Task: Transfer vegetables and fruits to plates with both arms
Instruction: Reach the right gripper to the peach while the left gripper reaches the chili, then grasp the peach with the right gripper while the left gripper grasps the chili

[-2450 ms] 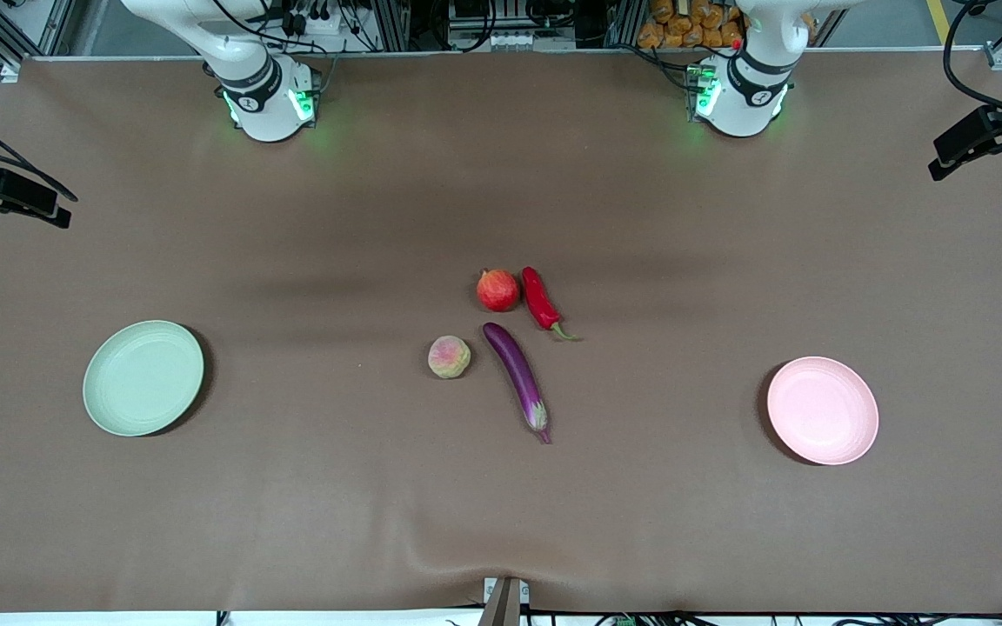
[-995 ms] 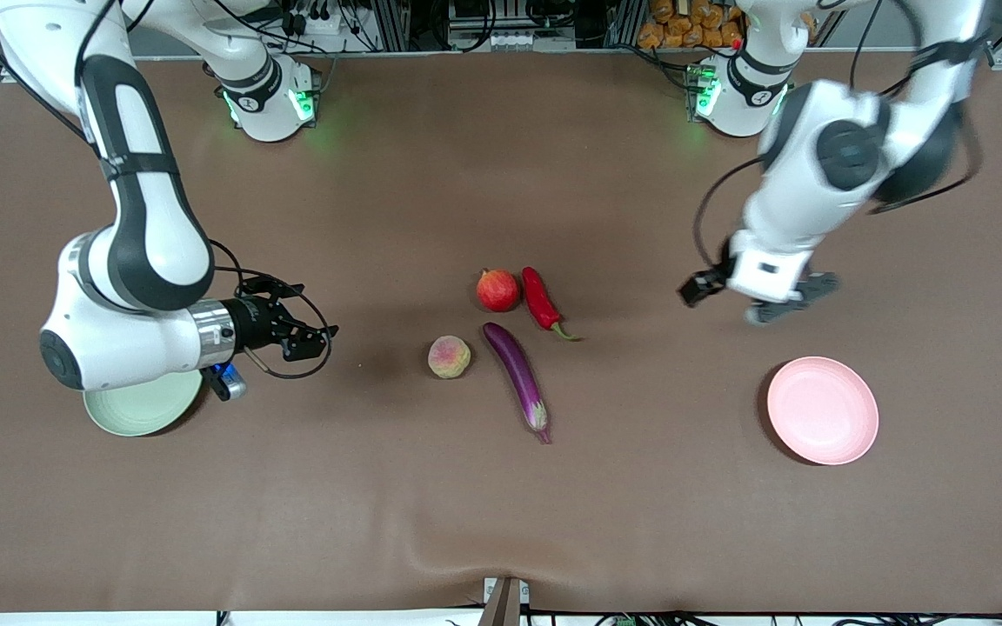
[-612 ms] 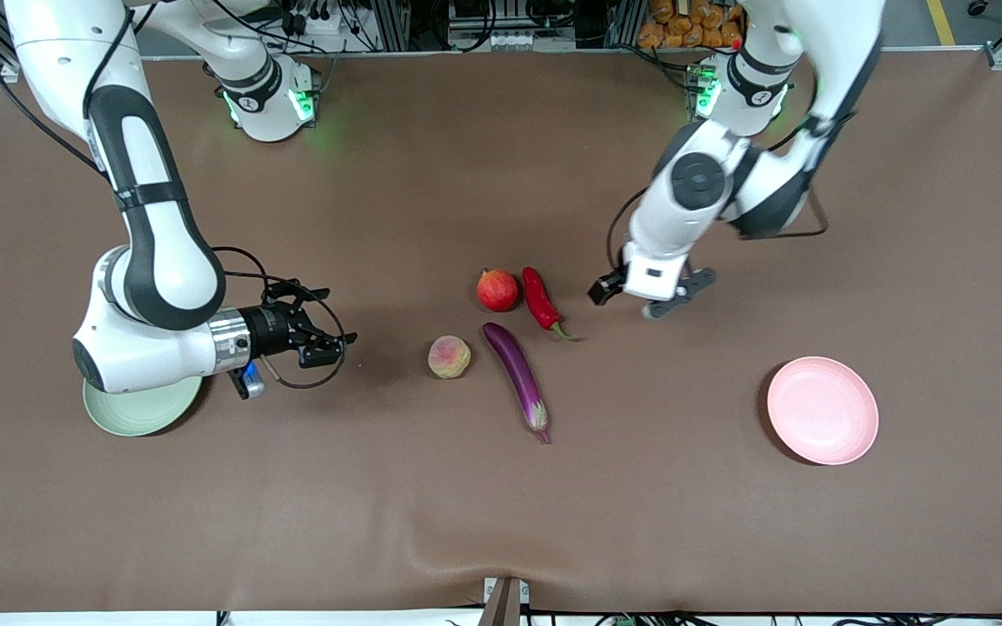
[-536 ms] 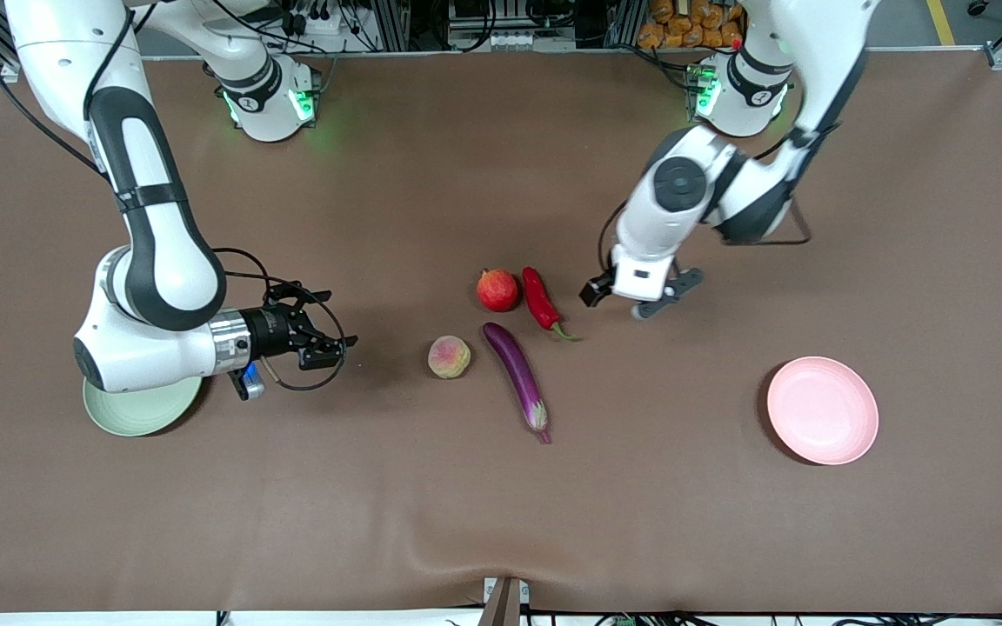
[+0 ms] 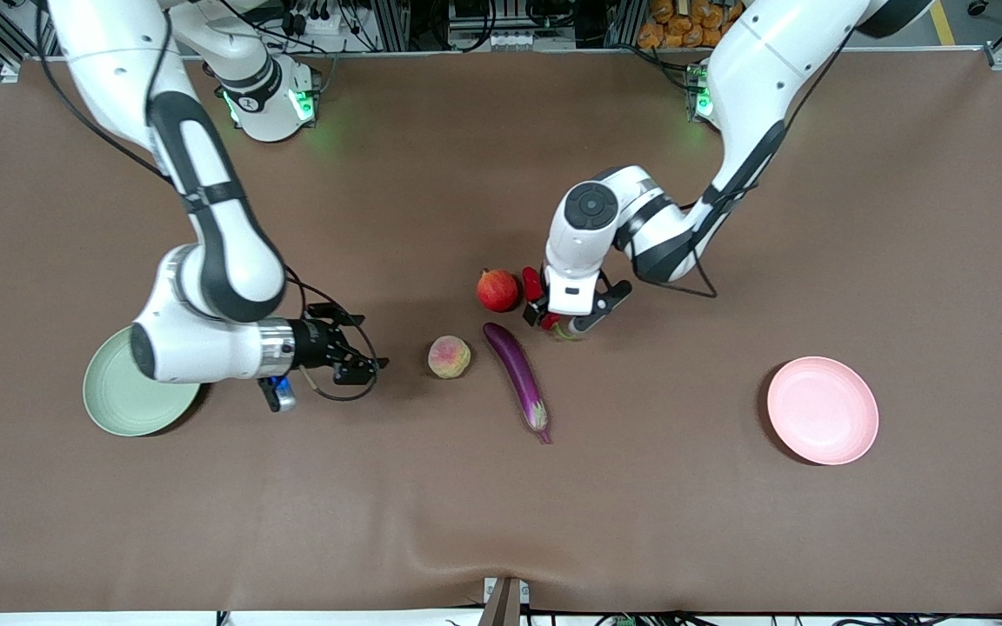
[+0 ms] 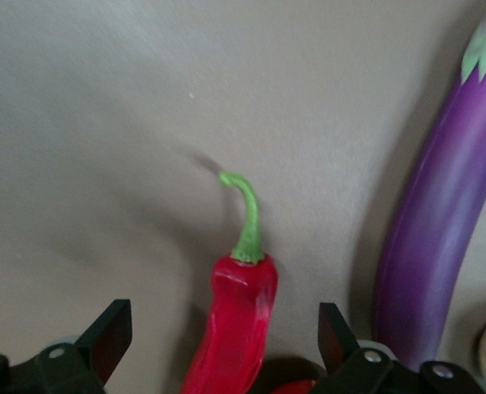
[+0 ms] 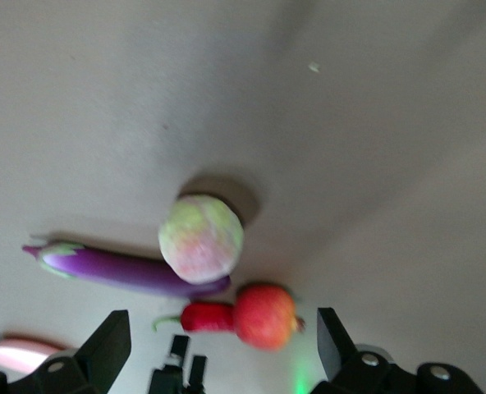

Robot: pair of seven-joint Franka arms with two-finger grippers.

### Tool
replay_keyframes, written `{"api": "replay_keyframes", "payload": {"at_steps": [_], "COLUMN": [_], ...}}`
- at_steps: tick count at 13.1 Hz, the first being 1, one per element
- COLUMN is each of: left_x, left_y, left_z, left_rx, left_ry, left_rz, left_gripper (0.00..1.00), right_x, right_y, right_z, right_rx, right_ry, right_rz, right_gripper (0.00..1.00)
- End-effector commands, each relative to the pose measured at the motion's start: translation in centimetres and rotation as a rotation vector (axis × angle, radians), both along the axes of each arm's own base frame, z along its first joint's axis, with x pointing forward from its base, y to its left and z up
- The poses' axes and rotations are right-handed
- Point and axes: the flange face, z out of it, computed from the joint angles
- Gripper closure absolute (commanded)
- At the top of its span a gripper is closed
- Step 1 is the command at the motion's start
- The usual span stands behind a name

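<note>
Brown bench (image 5: 727, 504) carries all four items near its centre. Red chili pepper (image 6: 231, 324): wrinkled, green stem curling off its tip, long axis running toward the front edge; in the front view the left gripper (image 5: 564, 315) hides most of it. That gripper hangs over the pepper, fingers spread either side. Pomegranate (image 5: 498, 289) just beside. Purple eggplant (image 5: 517, 372) and peach (image 5: 449, 356) lie nearer the front edge. Right gripper (image 5: 360, 366) open near the peach. Green plate (image 5: 114, 400) partly covered; pink plate (image 5: 823, 410) bare.

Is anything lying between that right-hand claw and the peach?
No. In the front view only bare brown tabletop separates the open right gripper from the peach.
</note>
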Motion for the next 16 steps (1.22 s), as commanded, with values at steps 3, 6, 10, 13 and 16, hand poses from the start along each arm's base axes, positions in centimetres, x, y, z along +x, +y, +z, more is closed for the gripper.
{"api": "replay_keyframes", "payload": {"at_steps": [3,6,10,13,16], "left_x": [0.0,0.5,2.7,4.2,8.2], "left_y": [-0.7,-0.1,0.9,2.3,7.8], "left_z": [-2.5,-2.5,-1.5,0.5,4.7], "left_rx": [0.024,0.059,0.05,0.055,0.077], "left_ry": [-0.021,-0.079,-0.106,-0.132,-0.185], "left_rz": [-0.018,-0.079,-0.067,-0.037,-0.03], "left_gripper": [0.0,1.0,1.0,1.0,1.0], "right_x": [-0.9,-1.5,-3.6,-2.9,-1.0], "right_y": [5.5,8.0,12.4,11.3,6.4], "right_z": [-4.3,-6.5,-9.9,-8.5,-2.7], "right_rx": [-0.047,-0.089,-0.157,-0.151,-0.091], "right_ry": [-0.088,-0.156,-0.286,-0.298,-0.202], "right_rz": [0.009,-0.002,-0.006,-0.026,-0.005], "right_gripper": [0.0,0.0,0.22,0.7,0.7]}}
